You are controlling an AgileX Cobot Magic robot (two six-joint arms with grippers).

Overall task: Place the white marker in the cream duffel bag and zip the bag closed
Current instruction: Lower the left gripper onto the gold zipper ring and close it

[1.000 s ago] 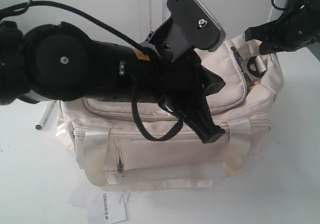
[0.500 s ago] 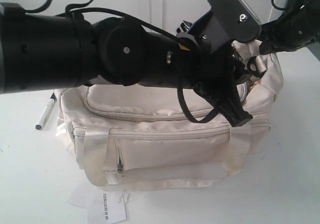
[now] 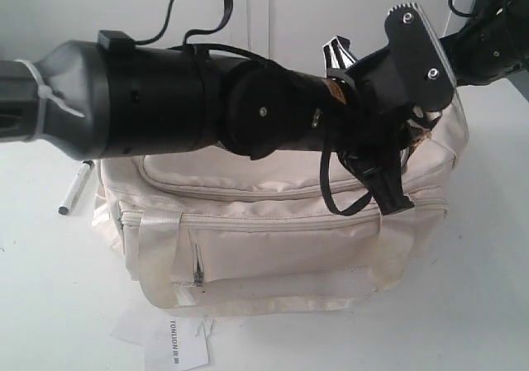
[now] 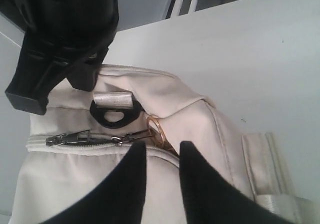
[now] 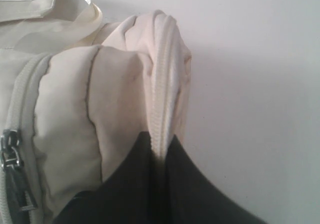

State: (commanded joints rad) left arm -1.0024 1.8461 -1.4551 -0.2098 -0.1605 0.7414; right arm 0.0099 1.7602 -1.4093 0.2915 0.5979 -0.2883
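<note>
Softly slumped cream duffel bag (image 3: 289,247)

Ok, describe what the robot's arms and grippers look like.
The left arm is a thick black cylinder with a grey section, a white zip tie, a looping black cable, an orange sticker and a grey two-screw plate. The right arm is black too. The left gripper and right gripper have black tapering fingers.
</note>
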